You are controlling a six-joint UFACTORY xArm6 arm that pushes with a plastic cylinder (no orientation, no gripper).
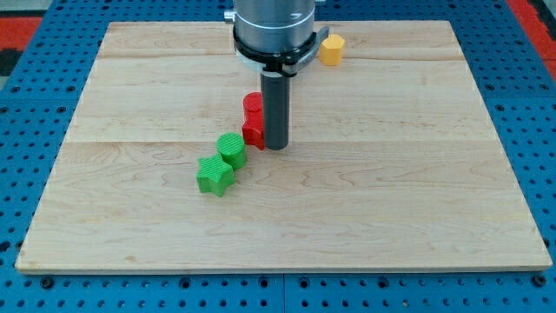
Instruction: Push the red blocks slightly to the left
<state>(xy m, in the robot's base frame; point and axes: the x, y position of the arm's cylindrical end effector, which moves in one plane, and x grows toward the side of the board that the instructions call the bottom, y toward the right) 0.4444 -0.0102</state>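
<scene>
Two red blocks (253,119) stand one behind the other near the board's middle, partly hidden by my rod; their shapes are hard to make out. My tip (275,146) rests on the board right against the right side of the nearer red block. A green round block (231,149) lies just below and left of the red ones. A green star-shaped block (215,175) touches it on its lower left.
A yellow hexagonal block (331,49) sits near the view's top, right of the arm's grey body (274,30). The wooden board (417,209) lies on a blue pegboard (539,130) that borders it on all sides.
</scene>
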